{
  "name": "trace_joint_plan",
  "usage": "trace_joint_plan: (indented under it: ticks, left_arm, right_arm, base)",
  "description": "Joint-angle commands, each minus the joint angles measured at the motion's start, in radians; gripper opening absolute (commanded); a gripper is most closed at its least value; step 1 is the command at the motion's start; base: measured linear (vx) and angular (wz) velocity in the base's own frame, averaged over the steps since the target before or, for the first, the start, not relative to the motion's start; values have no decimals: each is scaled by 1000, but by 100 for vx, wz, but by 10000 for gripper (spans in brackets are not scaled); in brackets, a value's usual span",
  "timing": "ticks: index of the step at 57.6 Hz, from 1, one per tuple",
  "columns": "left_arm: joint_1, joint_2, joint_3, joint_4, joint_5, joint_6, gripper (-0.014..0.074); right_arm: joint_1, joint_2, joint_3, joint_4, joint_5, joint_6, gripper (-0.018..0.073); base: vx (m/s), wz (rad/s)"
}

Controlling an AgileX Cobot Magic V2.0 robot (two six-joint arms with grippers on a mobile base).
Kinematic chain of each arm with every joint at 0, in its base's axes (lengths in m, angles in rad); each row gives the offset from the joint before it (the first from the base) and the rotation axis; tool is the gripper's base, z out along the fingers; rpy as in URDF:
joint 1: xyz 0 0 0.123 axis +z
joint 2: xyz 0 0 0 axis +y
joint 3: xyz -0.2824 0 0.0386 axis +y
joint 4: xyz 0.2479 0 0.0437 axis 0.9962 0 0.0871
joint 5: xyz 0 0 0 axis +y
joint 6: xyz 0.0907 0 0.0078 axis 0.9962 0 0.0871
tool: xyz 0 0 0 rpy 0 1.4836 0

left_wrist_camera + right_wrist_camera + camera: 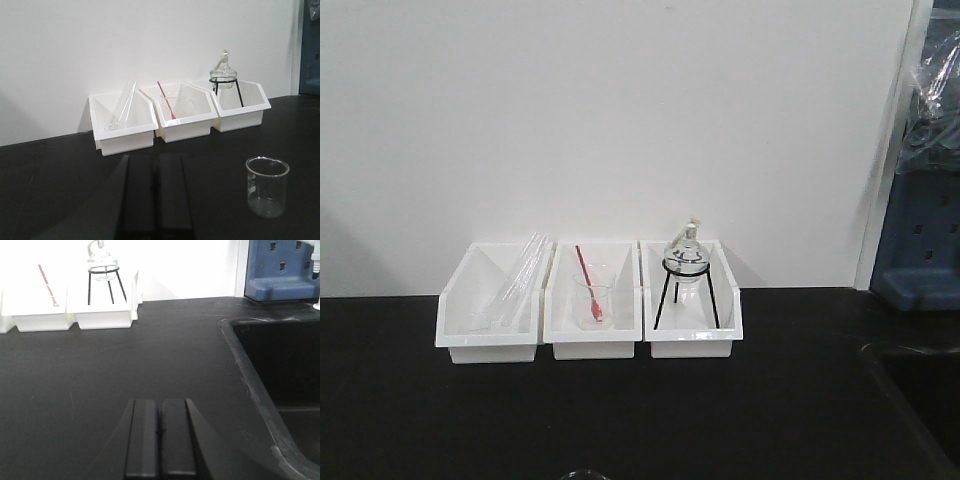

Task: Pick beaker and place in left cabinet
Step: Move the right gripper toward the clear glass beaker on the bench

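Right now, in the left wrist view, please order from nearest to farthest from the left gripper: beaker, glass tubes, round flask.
1. Beaker, right side, on the counter.
2. Glass tubes, in the left bin.
3. Round flask, on the tripod in the right bin.

Three white bins [590, 348] sit side by side on a black surface [620, 420] against a white wall. Left holds long glass tubes [520, 275], middle a red rod [586, 275], right a round flask [684, 252] on a black tripod [666, 295]. A dark sink [280, 370] lies at right.
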Motion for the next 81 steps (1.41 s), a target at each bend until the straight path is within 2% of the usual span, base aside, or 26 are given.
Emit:
trace_joint_plan:
  ticks: [1, 21, 35, 43, 51, 67, 81]
  left_arm:
    - [-4, -19, 16, -8, -84, -3, 1]
    - [-4, -19, 16, -8, -84, -3, 1]
    - [-4, -19, 16, -8, -84, -3, 1]
    - [-4, -19, 16, -8, -84, -3, 1]
    - [-4, -19, 16, -8, -84, -3, 1]
    - [-4, -19, 16, -8, -84, -3, 1]
    - [-4, -19, 16, -8, -84, -3, 1]
  right_arm:
    - [-7, -14, 5, -16, -107, -7, -8]
    - [-7, -14, 5, -15, -221, -7, -8]
    - [-7, -14, -1, -15, -394, -7, -8]
    - [-7, 13, -72, -12, -389, -7, -8]
    - [-7, 176, -218, -13, -391, -12, -8]
    - [-7, 759, -607, -26, -469, -37, -8]
    - [-7, 1005, -742, -8, -518, 42, -6]
  base:
    - [0, 0]
    - [0, 0]
    - [0, 0]
    - [0, 0]
    - [0, 1]
    - [0, 0]
    - [0, 0]
